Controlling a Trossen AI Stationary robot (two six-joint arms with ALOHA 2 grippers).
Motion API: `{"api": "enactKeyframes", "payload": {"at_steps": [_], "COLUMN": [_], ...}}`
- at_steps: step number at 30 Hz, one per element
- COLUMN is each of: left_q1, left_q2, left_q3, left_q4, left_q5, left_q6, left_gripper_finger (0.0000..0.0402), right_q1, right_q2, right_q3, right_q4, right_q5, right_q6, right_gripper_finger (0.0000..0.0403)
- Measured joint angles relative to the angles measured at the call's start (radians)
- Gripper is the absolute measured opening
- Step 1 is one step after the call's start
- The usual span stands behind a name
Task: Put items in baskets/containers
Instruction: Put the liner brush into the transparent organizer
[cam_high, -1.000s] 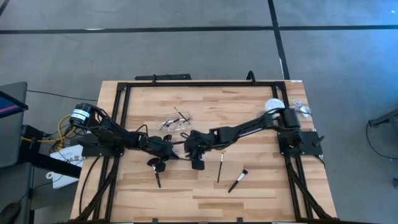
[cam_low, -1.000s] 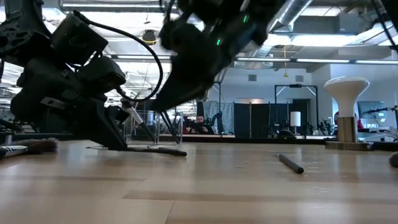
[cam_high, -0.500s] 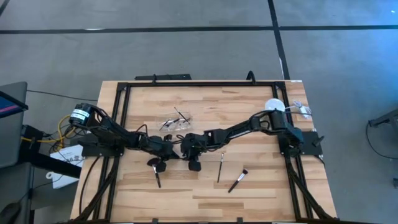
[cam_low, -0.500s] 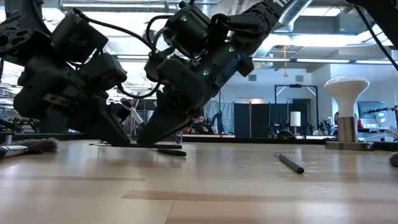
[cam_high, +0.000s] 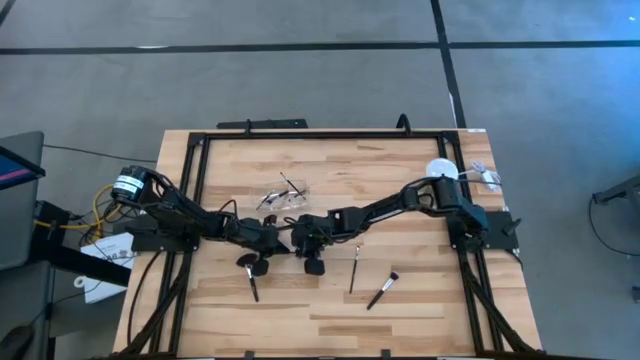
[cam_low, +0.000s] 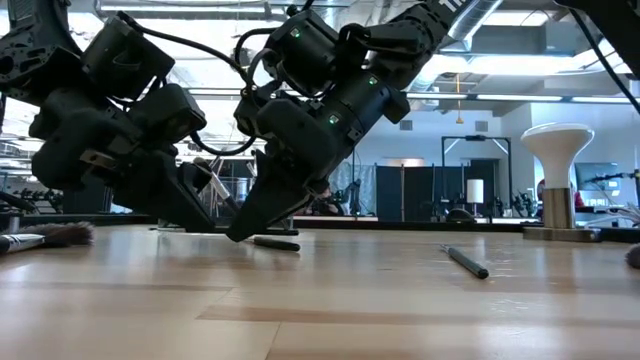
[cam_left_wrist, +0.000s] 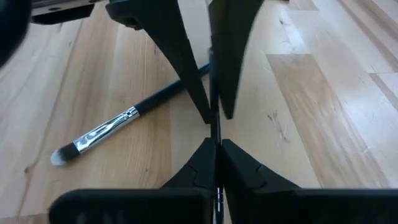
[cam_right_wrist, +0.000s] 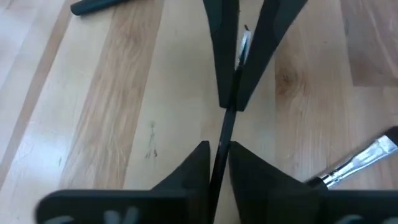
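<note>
My two grippers are nose to nose mid-table: left gripper and right gripper both pinch the same thin brush, so there's no room between them. Just behind sits the clear container with brushes poking out. On the near side it's cluttered too: a fluffy brush near my left, a slim brush and another brush toward my right. White ball on a stand blocks the far right corner. The table's far left strip is open.
</note>
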Motion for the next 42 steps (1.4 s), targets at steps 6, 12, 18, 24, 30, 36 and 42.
{"api": "enactKeyframes", "payload": {"at_steps": [6,12,18,24,30,36,42], "left_q1": [0.000,-0.002,-0.022,-0.022,-0.022,-0.020,0.026], "left_q2": [-0.001,-0.062,-0.260,-0.476,-0.618,-0.622,-0.605], "left_q3": [0.000,0.000,-0.015,-0.047,-0.058,-0.058,-0.058], "left_q4": [0.003,0.003,0.004,0.004,0.007,0.001,0.033], "left_q5": [-0.002,-0.070,-0.073,-0.175,-0.182,-0.329,-0.391], "left_q6": [-0.004,-0.031,-0.027,-0.024,0.005,0.161,0.179], "left_gripper_finger": [0.0015,0.0033,0.0061,0.0065,0.0063,0.0071,0.0113], "right_q1": [-0.016,-0.025,-0.030,-0.033,-0.096,-0.228,-0.250], "right_q2": [0.000,-0.028,-0.131,-0.360,-0.594,-0.564,-0.382], "right_q3": [0.000,-0.001,-0.002,-0.032,-0.306,-0.571,-0.490], "right_q4": [-0.005,-0.049,-0.139,-0.290,0.086,0.803,0.946], "right_q5": [-0.005,0.001,0.030,0.345,0.280,-0.096,-0.229], "right_q6": [-0.001,-0.001,0.012,-0.171,-0.303,-0.139,-0.014], "right_gripper_finger": [0.0015,0.0007,0.0005,0.0007,0.0004,0.0006,0.0005]}}
